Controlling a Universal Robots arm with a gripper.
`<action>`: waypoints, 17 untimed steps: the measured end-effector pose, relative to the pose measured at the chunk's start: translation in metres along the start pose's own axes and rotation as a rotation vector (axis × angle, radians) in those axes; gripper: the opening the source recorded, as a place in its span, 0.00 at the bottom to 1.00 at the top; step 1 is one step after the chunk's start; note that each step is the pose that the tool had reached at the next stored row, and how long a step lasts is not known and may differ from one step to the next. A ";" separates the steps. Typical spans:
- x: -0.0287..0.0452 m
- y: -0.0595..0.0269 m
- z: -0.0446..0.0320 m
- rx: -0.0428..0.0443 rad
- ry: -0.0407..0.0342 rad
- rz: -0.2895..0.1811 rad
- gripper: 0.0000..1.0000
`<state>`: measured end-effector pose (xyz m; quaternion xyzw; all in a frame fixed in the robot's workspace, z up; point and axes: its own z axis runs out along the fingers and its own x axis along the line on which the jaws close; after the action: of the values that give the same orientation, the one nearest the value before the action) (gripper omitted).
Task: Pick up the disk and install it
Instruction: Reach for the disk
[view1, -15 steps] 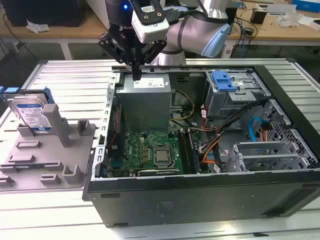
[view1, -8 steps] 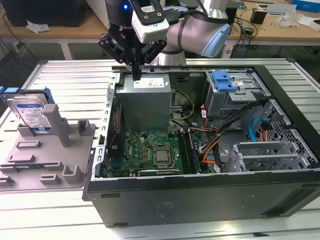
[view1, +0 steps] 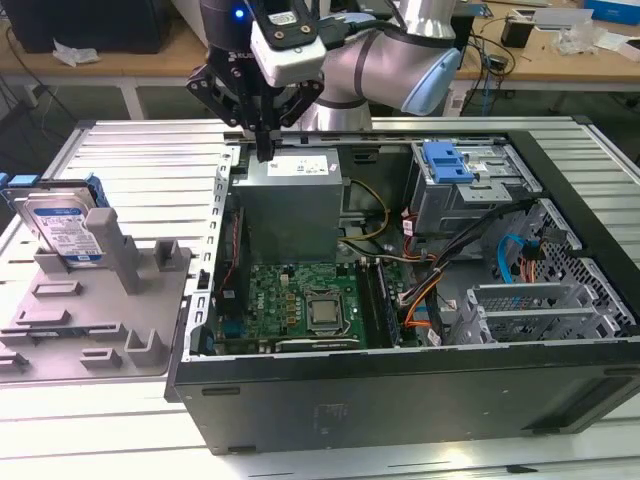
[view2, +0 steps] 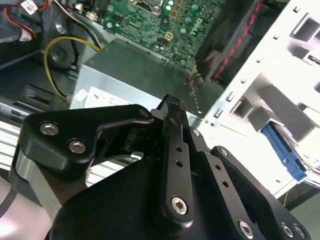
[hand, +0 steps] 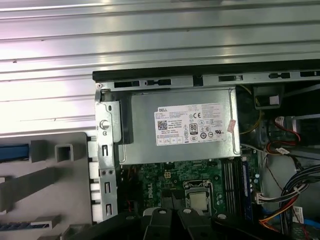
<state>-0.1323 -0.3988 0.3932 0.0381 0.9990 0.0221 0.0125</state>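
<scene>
Hangs above a corner of the large grey metal power supply box (view1: 290, 200), at the wall of the open black computer case (view1: 400, 400), with jaws closed together on nothing. Sits well apart from the flat silver hard disk with white-and-blue label and blue plastic bracket (view1: 62, 225), upright in a grey plastic stand (view1: 110, 290) on the ribbed aluminium tabletop (view1: 140, 160), at the exterior view's left.

Likely risks:
- clipping the case wall if crossing low;
- toppling the upright disk if arriving with jaws this narrow;
- twisting it through an off-centre grip;
- snagging the loose orange cables (view1: 425, 290) beside the grey metal drive cage with blue latch (view1: 455, 180).
</scene>
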 end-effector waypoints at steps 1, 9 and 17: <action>0.0035 -0.0002 -0.0001 0.0001 -0.0001 0.001 0.11; 0.0324 -0.0009 -0.0007 0.0003 -0.0005 0.013 0.11; 0.0661 -0.0014 -0.0014 0.0007 -0.0013 0.030 0.11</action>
<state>-0.1984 -0.3952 0.3930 0.0530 0.9983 0.0219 0.0128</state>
